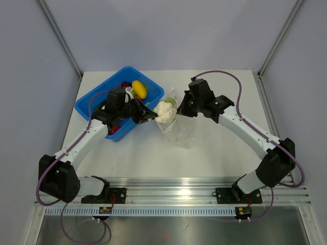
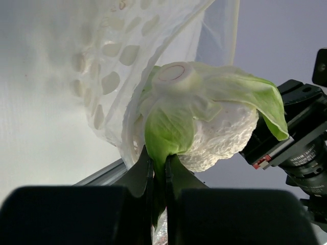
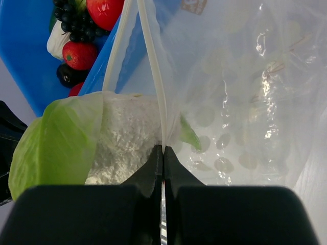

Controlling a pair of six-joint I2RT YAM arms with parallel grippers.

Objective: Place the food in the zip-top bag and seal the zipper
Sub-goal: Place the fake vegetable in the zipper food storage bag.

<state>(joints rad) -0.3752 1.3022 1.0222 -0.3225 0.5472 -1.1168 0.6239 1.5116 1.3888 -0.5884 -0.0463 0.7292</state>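
Observation:
My left gripper (image 2: pixel 159 158) is shut on a green leaf of the white cauliflower (image 2: pixel 219 138), which hangs in the air at the mouth of the zip-top bag (image 2: pixel 117 66). In the top view the cauliflower (image 1: pixel 165 111) sits between the left gripper (image 1: pixel 150 116) and the right gripper (image 1: pixel 183 108). The clear dotted bag (image 1: pixel 180 131) droops to the table below them. My right gripper (image 3: pixel 163 149) is shut on the bag's rim at the zipper (image 3: pixel 153 66) and holds it up. The cauliflower (image 3: pixel 122 143) lies in the bag's open mouth, partly inside.
The blue tub (image 1: pixel 92 102) stands at the back left with a yellow pepper (image 1: pixel 139 89) in it. The right wrist view shows the tub (image 3: pixel 25 56) holding a red tomato (image 3: pixel 104 10), another red piece (image 3: pixel 79 55) and dark purple pieces (image 3: pixel 76 25).

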